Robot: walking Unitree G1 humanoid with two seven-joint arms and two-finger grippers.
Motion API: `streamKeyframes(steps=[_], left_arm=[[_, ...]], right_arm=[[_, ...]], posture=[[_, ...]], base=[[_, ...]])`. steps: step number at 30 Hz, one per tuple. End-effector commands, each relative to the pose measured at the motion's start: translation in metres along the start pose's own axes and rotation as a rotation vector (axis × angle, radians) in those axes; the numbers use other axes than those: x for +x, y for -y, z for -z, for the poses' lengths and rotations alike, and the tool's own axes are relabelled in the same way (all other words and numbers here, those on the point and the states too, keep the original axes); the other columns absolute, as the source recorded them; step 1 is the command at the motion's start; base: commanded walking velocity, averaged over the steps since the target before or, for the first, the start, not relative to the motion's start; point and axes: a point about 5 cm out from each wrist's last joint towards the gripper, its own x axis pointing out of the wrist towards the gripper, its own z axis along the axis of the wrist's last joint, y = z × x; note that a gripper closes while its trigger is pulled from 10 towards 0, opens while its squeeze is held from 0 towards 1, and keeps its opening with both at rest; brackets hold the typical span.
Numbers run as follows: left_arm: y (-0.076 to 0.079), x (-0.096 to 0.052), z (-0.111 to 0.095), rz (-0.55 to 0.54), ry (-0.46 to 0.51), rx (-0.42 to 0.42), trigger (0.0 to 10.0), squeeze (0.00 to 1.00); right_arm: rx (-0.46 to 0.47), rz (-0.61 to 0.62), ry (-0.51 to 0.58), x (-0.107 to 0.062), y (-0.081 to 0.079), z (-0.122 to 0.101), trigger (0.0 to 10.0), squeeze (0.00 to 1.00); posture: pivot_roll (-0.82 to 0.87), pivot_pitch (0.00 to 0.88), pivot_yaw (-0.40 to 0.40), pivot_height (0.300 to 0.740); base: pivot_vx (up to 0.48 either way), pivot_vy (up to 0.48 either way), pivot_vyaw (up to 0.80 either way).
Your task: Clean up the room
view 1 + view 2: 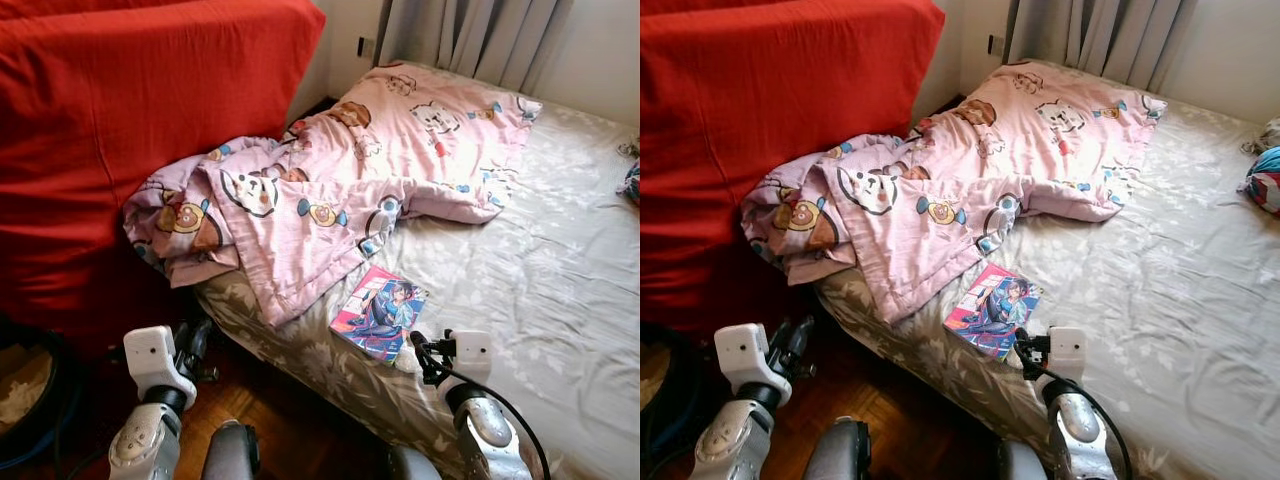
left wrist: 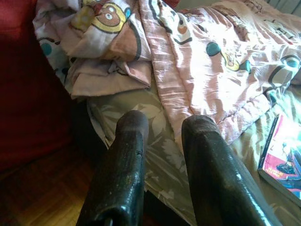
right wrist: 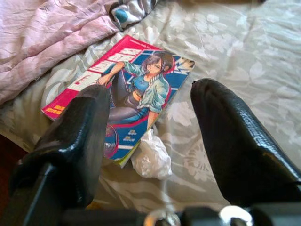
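A comic book with a bright cover lies near the front edge of the bed. A small crumpled white paper rests against its near corner. My right gripper hovers just in front of the book and above the paper, open, with nothing between its fingers. A rumpled pink cartoon-print blanket covers the bed's left part and hangs over its corner. My left gripper is open and low beside the bed's front left corner, below the blanket, holding nothing.
A tall piece of furniture under a red cover stands to the left, tight against the bed. Wooden floor runs along the bed's front. Grey curtains hang at the back. A colourful item lies at the bed's right edge.
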Motion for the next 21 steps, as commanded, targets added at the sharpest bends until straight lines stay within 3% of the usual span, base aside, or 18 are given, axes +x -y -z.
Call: streamKeyframes(steps=[1, 21], left_arm=[[0.0019, -0.0016, -0.0020, 0.001, 0.012, -0.008, 10.0, 0.00], [0.0035, 0.0023, -0.0043, 0.019, 0.018, -0.007, 10.0, 0.00]], right_arm=[[-0.003, 0.004, 0.005, 0.0010, 0.0017, -0.0032, 10.0, 0.00], [0.000, -0.027, -0.011, -0.0019, -0.0040, 0.0026, 10.0, 0.00]], posture=[[0.09, 0.136, -0.103, 0.627], [0.08, 0.115, -0.087, 0.627]], base=[[0.000, 0.000, 0.00], [0.308, 0.000, 0.00]])
